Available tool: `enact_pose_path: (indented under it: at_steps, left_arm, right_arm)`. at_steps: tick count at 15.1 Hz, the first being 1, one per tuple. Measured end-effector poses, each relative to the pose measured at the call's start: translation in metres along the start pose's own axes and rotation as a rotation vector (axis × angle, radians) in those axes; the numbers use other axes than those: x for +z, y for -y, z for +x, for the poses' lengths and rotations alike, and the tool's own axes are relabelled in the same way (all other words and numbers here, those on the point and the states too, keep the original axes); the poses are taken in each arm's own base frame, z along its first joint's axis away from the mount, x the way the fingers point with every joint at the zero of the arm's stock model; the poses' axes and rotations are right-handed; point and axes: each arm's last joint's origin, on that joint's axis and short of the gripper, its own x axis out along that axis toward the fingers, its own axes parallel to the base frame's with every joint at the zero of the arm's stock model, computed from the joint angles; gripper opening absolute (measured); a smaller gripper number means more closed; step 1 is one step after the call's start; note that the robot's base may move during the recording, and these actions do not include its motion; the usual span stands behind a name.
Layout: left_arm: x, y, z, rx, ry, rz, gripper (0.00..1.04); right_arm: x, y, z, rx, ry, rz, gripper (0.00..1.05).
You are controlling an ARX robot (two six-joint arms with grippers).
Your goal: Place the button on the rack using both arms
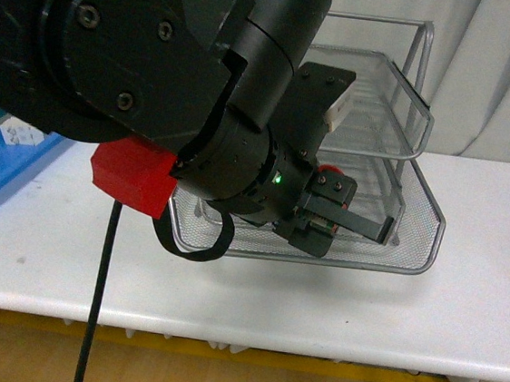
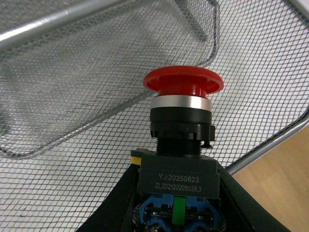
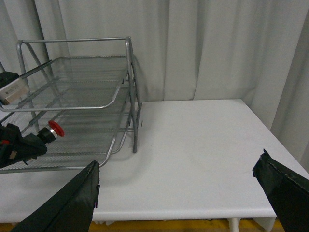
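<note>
Left claw (image 1: pixel 330 213) clamps button (image 2: pixel 181 125) in line with itself, cap pointing into rack (image 1: pixel 416 217).

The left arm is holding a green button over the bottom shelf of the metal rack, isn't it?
Not quite. The button has a red cap, not green, as the left wrist view shows. The rest is right: the left gripper holds it over the bottom shelf of the rack.
</note>
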Motion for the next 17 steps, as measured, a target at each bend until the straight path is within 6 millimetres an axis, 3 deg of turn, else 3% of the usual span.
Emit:
enact_pose_path:
  at_steps: [8, 11, 14, 17]
  left_arm:
    - [0.028, -0.044, 0.044, 0.018, -0.105, 0.020, 0.36]
    - [0.035, -0.042, 0.044, -0.009, -0.084, 0.020, 0.67]
    - [0.028, -0.036, 0.037, -0.042, -0.090, 0.005, 1.00]
    - [0.036, -0.033, 0.004, -0.046, -0.026, 0.014, 0.98]
  right_arm:
    - [0.000, 0.000, 0.000, 0.000, 0.000, 0.000, 0.98]
    - [0.000, 0.000, 0.000, 0.000, 0.000, 0.000, 0.98]
    - [0.000, 0.000, 0.000, 0.000, 0.000, 0.000, 0.98]
    - [0.000, 0.000, 0.000, 0.000, 0.000, 0.000, 0.98]
